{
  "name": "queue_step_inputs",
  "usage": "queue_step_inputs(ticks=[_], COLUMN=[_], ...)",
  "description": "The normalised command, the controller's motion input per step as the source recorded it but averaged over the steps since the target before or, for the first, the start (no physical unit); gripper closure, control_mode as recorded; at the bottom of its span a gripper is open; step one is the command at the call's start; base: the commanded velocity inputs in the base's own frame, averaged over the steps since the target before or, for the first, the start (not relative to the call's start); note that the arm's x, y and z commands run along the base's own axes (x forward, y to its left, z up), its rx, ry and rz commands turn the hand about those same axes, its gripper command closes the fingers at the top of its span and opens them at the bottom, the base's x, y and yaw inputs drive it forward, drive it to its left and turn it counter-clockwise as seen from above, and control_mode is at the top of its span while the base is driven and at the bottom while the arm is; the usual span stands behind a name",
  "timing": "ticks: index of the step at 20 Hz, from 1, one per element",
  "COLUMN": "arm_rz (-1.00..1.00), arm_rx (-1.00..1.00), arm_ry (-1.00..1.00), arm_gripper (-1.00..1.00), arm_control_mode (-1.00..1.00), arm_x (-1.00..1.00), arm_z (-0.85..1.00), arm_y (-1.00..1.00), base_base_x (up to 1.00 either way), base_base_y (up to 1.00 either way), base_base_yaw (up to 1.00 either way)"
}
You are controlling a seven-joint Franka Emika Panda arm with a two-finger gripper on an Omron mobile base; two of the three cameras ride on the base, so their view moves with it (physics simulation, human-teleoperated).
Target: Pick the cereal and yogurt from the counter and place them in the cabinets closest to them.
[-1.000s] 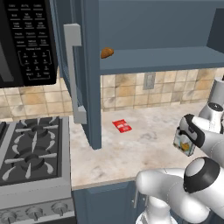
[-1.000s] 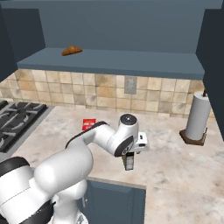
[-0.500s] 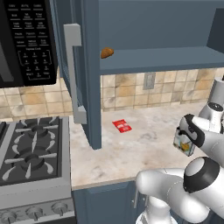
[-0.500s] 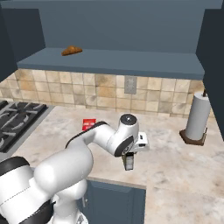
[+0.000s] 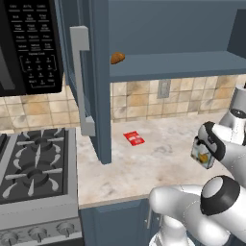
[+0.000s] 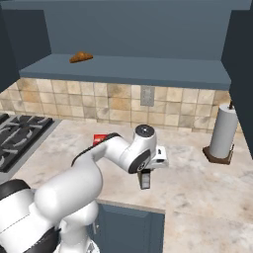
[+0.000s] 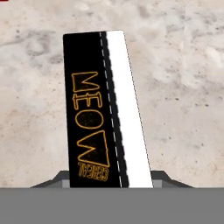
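The cereal (image 5: pixel 202 154) is held just above the beige counter (image 5: pixel 158 158) at the right, its whitish face with the orange picture turned toward the left base camera. My gripper (image 6: pixel 145 176) comes down over the cereal (image 6: pixel 145 180) from above and is shut on it. In the hand view the box's black edge (image 7: pixel 94 109), with orange lettering and a white stripe, runs up from between my gripper's (image 7: pixel 111 180) fingertips. The cabinet (image 5: pixel 173 65) above the counter is open, its door (image 5: pixel 96 81) swung out to the left. The yogurt is the small red packet on the counter near the door.
A brown pastry (image 5: pixel 117 58) lies on the cabinet shelf (image 6: pixel 123 69). The small red yogurt packet (image 5: pixel 134 138) lies flat on the counter near the door. A paper towel roll (image 6: pixel 222 133) stands at the right. Stove (image 5: pixel 33 168) and microwave (image 5: pixel 29 43) sit at the left.
The fingers have closed onto the cereal box. The arm and the box have risen a little.
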Motion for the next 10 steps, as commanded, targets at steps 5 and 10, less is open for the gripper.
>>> queue_step_inputs(ticks=[5, 10], arm_rz=[-0.08, -0.05], arm_rx=[0.03, 0.05], arm_ry=[0.01, 0.04], arm_gripper=[1.00, 1.00], arm_control_mode=[-1.00, -1.00], arm_x=[0.00, -0.02], arm_z=[0.60, 0.71], arm_y=[0.03, 0.03], base_base_x=[0.00, 0.00], base_base_y=[0.00, 0.00], base_base_yaw=[0.00, 0.00])
